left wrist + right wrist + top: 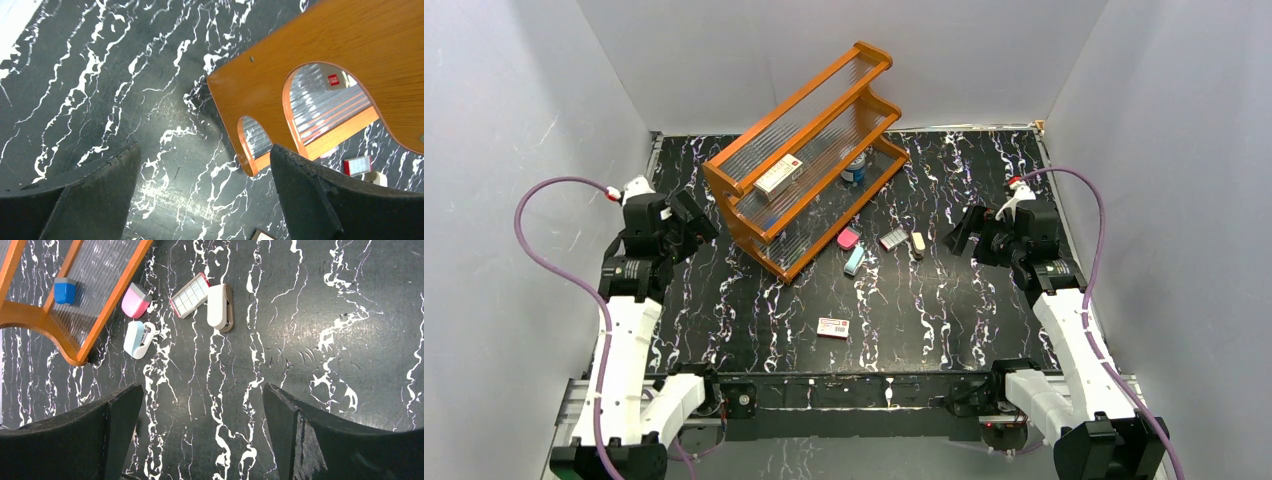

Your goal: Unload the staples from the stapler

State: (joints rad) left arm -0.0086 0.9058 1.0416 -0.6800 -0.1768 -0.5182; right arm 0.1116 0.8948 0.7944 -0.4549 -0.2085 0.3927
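Plainly nothing is held yet: the left gripper and right gripper both stand wide and empty. The teal stapler lies on the table in the upper left of the right wrist view, just beside the orange shelf and below a pink block. The right claw is probably best centred squarely over it, closing across its narrow sides, clear of the shelf.
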